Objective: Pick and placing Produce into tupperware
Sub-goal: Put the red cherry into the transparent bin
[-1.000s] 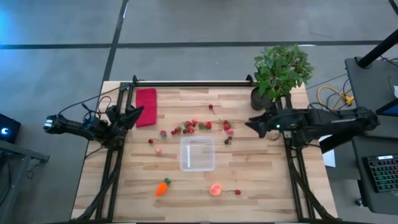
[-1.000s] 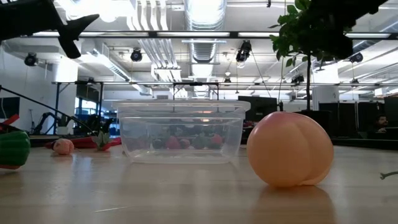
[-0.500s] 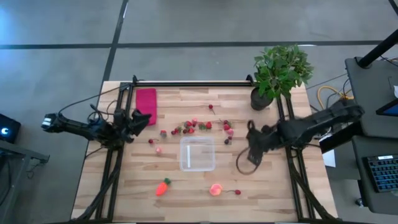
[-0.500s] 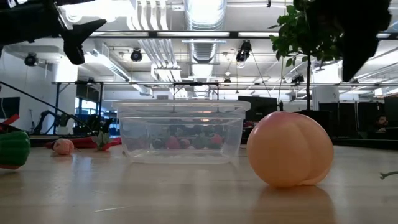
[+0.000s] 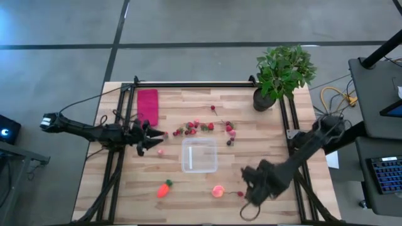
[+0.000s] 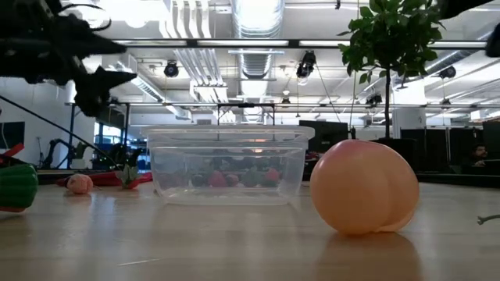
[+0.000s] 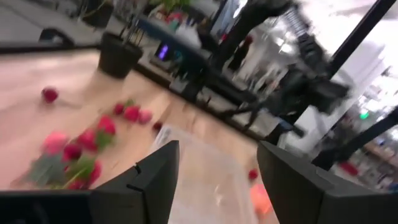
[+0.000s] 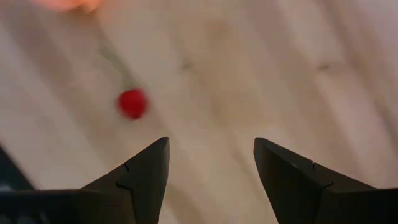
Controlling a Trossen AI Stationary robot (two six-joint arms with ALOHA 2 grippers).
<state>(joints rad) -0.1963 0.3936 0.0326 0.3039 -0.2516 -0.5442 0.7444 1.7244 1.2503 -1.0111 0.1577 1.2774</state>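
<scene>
The clear tupperware (image 5: 200,155) stands mid-table and shows close in the low view (image 6: 226,164). Small red and dark berries (image 5: 201,127) lie scattered beyond it, seen also in the left wrist view (image 7: 93,134). The orange carrot (image 5: 164,188) and the pale peach-like fruit (image 5: 218,191) (image 6: 363,187) rest near the front edge, with one red berry (image 5: 240,194) (image 8: 132,102) beside the fruit. My left gripper (image 5: 156,134) (image 7: 217,146) hovers open left of the tupperware. My right gripper (image 5: 250,204) (image 8: 210,142) hangs open, pointing down, just right of that lone berry.
A red cloth (image 5: 148,107) lies at the far left of the table and a potted plant (image 5: 282,72) stands at the far right corner. A black rail (image 5: 195,83) runs along the far edge. Bare wood shows right of the tupperware.
My right arm has swung from the table's right side toward the near edge and tipped downward, ending over the lone berry beside the round fruit. My left gripper has moved toward the table's right and slightly nearer, closing on the tupperware and berries. No produce has moved.
</scene>
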